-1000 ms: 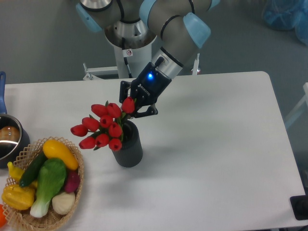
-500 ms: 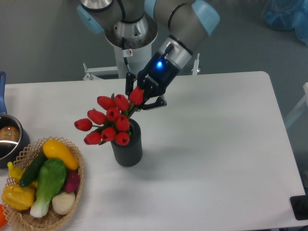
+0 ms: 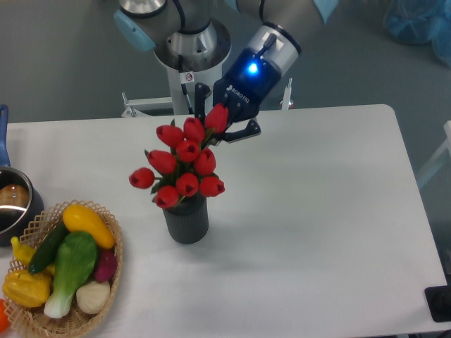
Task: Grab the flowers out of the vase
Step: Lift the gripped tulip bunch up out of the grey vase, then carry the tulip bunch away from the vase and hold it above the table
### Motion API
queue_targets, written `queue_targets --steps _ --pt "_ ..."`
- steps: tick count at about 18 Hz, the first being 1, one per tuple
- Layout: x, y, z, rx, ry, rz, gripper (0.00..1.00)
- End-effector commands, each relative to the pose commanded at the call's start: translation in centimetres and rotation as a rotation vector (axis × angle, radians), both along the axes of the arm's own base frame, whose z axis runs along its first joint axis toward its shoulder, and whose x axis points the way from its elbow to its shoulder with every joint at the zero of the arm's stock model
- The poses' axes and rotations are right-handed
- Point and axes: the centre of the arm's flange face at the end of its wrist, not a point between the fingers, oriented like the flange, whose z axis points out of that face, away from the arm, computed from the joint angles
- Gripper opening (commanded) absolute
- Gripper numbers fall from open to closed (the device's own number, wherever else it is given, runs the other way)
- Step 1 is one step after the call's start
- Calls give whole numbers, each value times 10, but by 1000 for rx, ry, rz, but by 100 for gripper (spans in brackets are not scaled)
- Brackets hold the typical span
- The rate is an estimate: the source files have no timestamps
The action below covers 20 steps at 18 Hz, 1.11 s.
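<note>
The flowers (image 3: 184, 165) are a bunch of red tulip buds with green stems, standing more upright above the vase (image 3: 187, 220), a short dark grey ribbed cylinder on the white table. The stems still reach into the vase mouth. My gripper (image 3: 220, 127) is shut on the top right of the bunch, at the uppermost bud, above and to the right of the vase. Its black fingers (image 3: 243, 134) clamp either side of that bud. The stem ends are hidden inside the vase.
A wicker basket (image 3: 106, 289) of colourful vegetables sits at the front left. A metal pot (image 3: 13, 204) with a blue handle is at the left edge. The robot base (image 3: 187, 49) stands behind the table. A black object (image 3: 440, 303) is at the right front corner.
My gripper has risen up and to the right with the bunch in it. The flowers have lifted and straightened, drawing partly out of the vase. The vase has stayed in place.
</note>
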Motion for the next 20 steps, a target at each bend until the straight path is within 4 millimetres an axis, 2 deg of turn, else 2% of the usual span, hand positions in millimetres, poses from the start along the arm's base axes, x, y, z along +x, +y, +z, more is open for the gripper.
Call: queue_targets --steps 2,5,7,12,16,18,20 --pt "-4 -1 11 9 -25 18 0" --pt "-21 -11 36 13 -64 79 0" --pt "-38 -26 50 25 -42 122 0" --pt "-61 -48 70 24 9 184 0" --pt "-70 -51 63 -52 67 215 0" --pt "-77 -53 50 -131 137 222 0" --pt "-89 -52 25 -234 187 222 0"
